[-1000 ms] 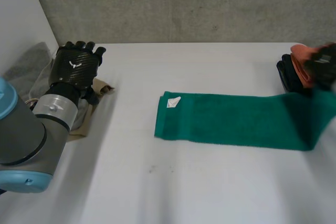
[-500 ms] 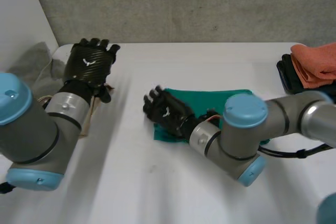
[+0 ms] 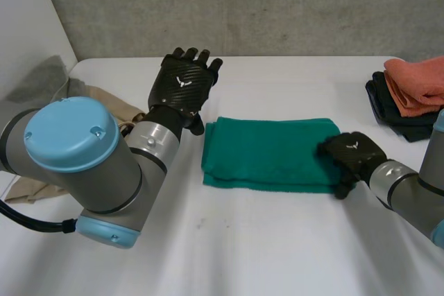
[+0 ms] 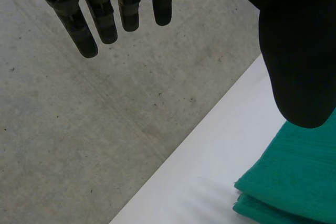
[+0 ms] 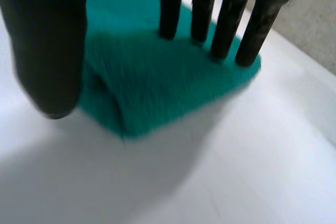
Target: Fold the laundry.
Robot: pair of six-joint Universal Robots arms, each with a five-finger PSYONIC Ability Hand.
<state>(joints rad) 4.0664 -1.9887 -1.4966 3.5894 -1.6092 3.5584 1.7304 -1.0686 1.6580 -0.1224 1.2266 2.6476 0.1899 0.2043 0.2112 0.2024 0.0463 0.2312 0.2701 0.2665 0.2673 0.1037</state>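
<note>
The folded green terry towel (image 3: 267,152) is laid mid-way across the white tabletop (image 3: 263,247). For a neat further fold, its doubled edges are best kept aligned and smoothed flat before anything is lifted. The black right hand (image 3: 350,154) is set at the towel's right end, fingers straight, nothing grasped. The black left hand (image 3: 184,84) is held raised beside the towel's far left corner, fingers released.

Count on and at the white table (image 3: 277,240), one: green towel (image 3: 267,152), folded, one; orange cloth (image 3: 416,80), folded, one; dark pile (image 3: 388,107) beneath it, one, pieces within not countable; beige cloth (image 3: 111,105), loose, one; grey cloth (image 3: 38,84), loose, one; robot arms, two; black hands, two, being left hand (image 3: 184,84) and right hand (image 3: 350,154).
</note>
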